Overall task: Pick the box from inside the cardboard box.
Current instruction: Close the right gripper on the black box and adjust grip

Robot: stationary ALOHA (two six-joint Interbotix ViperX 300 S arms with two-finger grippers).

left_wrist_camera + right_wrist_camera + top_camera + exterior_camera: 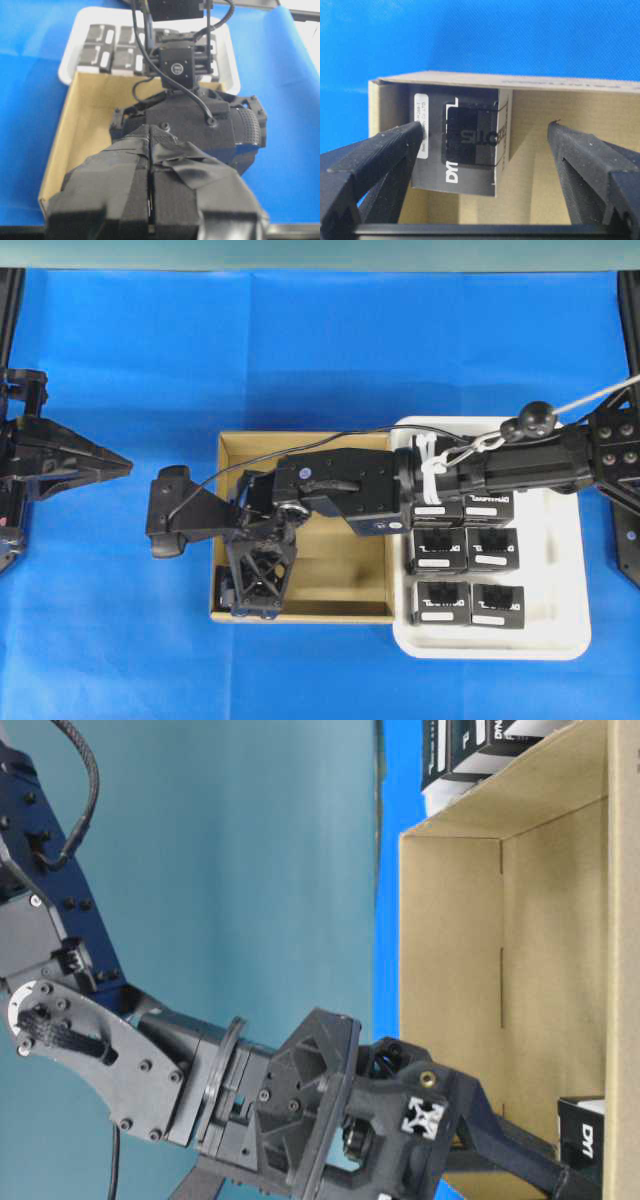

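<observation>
Blue cloth covers the bench (130,570), with a teal wall behind it in the table-level view.

Right tool (487,150) is spread wide inside the cardboard box (300,445), its two ribbed black plastic fingers (380,150) straddling the box (462,147) without closing on it; the left finger sits right at the box's label edge, the other stands well clear. The right wrist view shows this best: from overhead the arm hides the box almost entirely.

That box is matte black and rectangular, lying in the carton's corner against plain brown walls. White letters "DY" read along its lower edge, a white strip down its side carries small print ending "CO.,LTD", and the darker panel's lettering is too blurred to read.

Left tool (118,466) hangs over the bench well left of the carton, its tape-wrapped fingers pressed together on nothing.

Beside the carton sits a white plastic tray (570,640) with rounded corners, holding more black boxes (468,604) in rows, each with white lettering and a white label strip.
</observation>
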